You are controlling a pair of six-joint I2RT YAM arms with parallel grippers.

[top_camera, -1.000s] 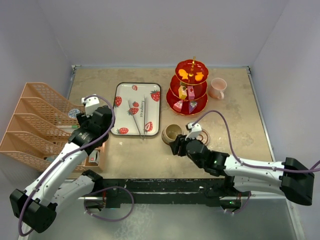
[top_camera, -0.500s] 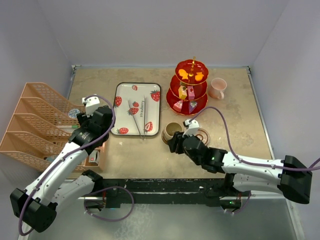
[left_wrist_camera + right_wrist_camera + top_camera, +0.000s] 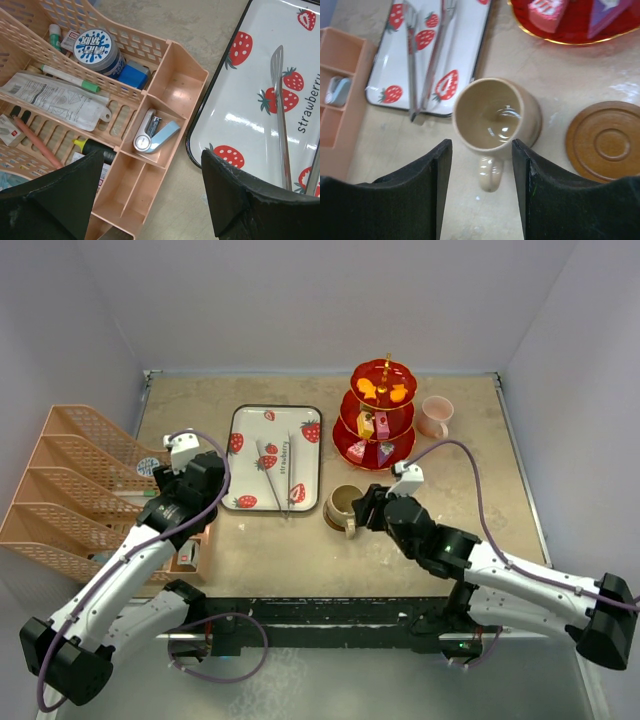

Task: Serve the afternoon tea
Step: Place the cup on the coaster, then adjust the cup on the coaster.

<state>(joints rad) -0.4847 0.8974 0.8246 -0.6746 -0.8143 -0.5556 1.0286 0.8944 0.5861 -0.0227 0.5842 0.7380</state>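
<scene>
Swung round since a second ago, the right claw now sits just right of the olive-brown mug rather than at its near side. The mug stands where it stood, its handle now uncovered and pointing to the near edge.

At far left is the peach desk organiser. Over its corner hangs the left claw, jaws spread wide with nothing between them, placed as it was in the earlier picture. Next comes the strawberry tray with the metal tweezers lying on it. Just right of the tray, on a brown coaster, the olive-brown mug is upright and empty.

The right claw is about half open and holds nothing. In its wrist view the fingers flank the handle without touching it, and the mug's mouth lies just beyond the tips. A second brown coaster lies near the mug's right side, apart from it. Farther back are the red three-tier stand, toy sweets on its tiers, and the pink mug beside it.

The olive-brown mug looks glazed, so I judge it rigid, fairly weighty, probably slick and easy to chip. A pinch over the rim wall, one finger inside, or across the handle seems the surest hold.

In the top view the second coaster, partly visible before, is now hidden under the right arm.
</scene>
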